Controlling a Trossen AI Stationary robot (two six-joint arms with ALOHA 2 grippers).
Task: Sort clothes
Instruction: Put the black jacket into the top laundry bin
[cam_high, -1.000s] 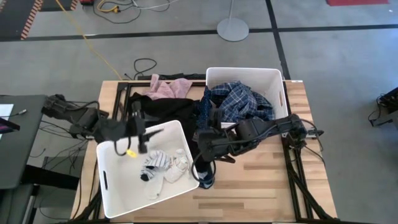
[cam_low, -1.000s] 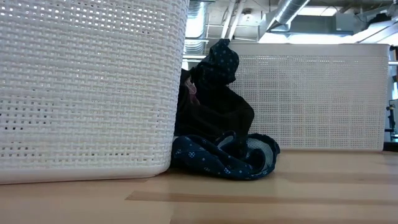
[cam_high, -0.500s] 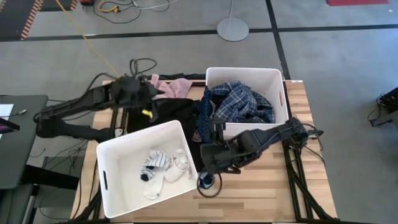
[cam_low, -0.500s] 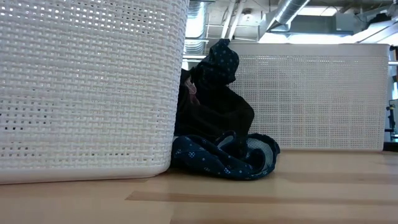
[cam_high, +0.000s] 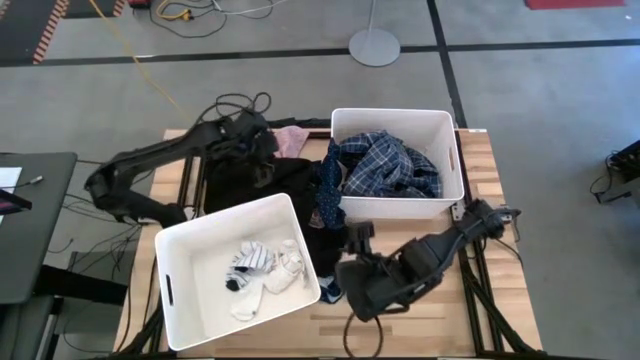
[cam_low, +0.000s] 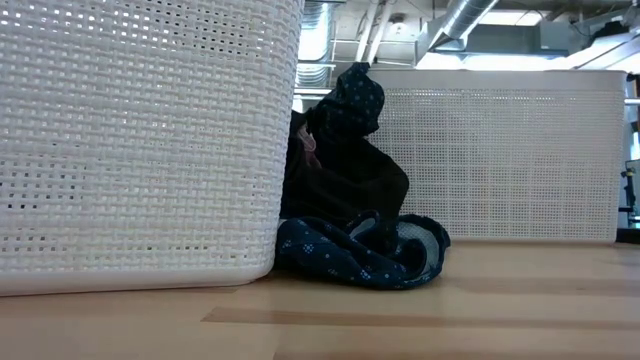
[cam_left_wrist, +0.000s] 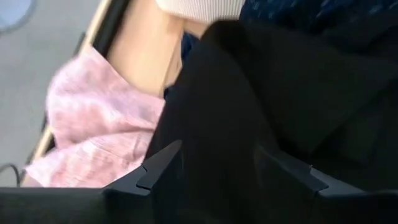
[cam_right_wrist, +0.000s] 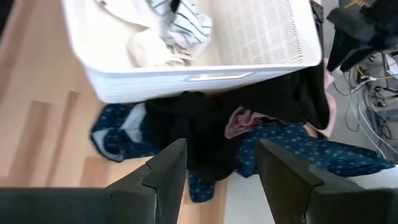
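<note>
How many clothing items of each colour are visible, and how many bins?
Blue-white plaid shirt: 1
Black garment: 1
Pink garment: 1
Dark blue patterned piece: 1
White and striped socks: about 3, bunched
White bins: 2
Total: about 9

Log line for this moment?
left gripper: open over black garment | right gripper: open, empty | socks in bin

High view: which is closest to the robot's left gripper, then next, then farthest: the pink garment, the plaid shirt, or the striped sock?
From the left gripper, open at the table's far edge:
1. Pink garment, right beside it.
2. Plaid shirt, in the far bin.
3. Striped sock, in the near bin.
</note>
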